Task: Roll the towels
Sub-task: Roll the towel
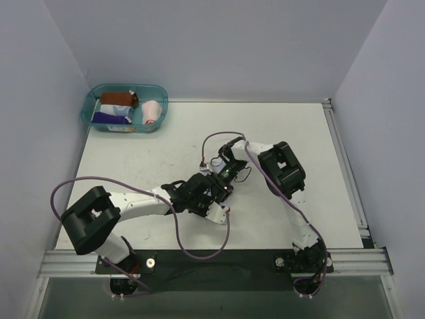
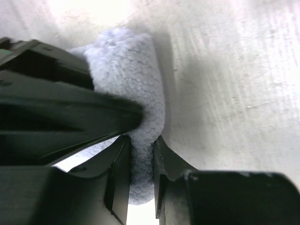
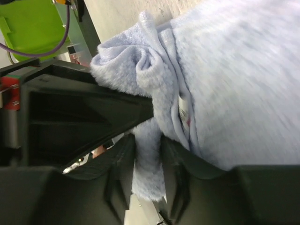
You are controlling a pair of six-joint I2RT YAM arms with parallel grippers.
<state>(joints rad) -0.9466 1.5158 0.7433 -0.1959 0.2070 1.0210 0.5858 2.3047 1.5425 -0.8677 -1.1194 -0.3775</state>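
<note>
Both the left gripper [image 2: 140, 157] and right gripper [image 3: 147, 154] are pinching folds of the light blue towel [image 2: 126, 65] on the table [image 1: 299, 126], so rolling appears underway; next, they should be turning it over evenly. Beyond, a rolled pink towel [image 1: 152, 111] is lying in the teal tub [image 1: 126, 129].

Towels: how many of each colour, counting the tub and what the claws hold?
Brown towel, rolled in the tub: 1
Dark blue towel, in the tub: 1
Pale pink towel, in the tub: 1
Light blue towel, pinched by the left gripper and the right gripper: 1
Light blue towel, in the tub: 1
Total: 5
</note>
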